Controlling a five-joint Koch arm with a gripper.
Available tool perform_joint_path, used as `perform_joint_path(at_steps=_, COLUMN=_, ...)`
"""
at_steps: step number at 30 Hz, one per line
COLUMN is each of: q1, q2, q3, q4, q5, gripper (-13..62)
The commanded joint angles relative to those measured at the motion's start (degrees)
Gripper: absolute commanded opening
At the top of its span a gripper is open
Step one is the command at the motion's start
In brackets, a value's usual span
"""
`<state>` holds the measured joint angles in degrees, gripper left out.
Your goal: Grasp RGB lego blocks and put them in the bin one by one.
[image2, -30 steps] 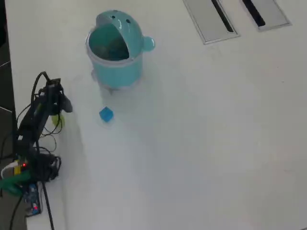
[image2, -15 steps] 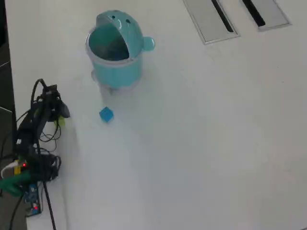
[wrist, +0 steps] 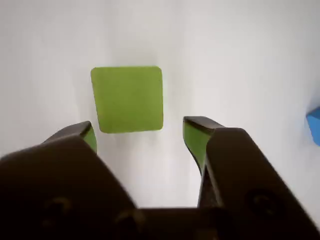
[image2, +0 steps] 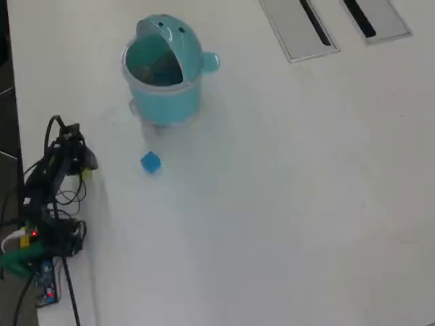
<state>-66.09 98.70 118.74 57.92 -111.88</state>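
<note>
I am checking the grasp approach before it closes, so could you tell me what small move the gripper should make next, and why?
Probably ease forward a little, then close. In the wrist view the gripper is open, and the yellow-green block lies on the table just beyond the fingertips, roughly centred on the gap but not yet between them. The blue block sits well to the side.

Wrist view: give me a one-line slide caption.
Open claw poised over the yellow-green block on the white table, blue block at right edge.
</note>
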Motion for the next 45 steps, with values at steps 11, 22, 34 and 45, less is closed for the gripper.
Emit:
perform_joint_path(at_steps=11, q1=-0.4, q2=-1.9, q3=0.4, q4=-6.2, q5=0.2, gripper=32.4)
perform_joint_path(at_steps=22, q1=0.4, q2=-3.0, q3=4.0, q4=-11.7, q5=1.8, gripper=27.9)
perform_joint_path(at_steps=34, q1=1.6, q2=-1.8, q3=4.7, q4=-12.7, q5=3.8, gripper=18.4)
perform_joint_path(at_steps=45, q1=3.4, q2=2.5, q3=4.7, q4=-12.3, q5=4.2, gripper=13.3)
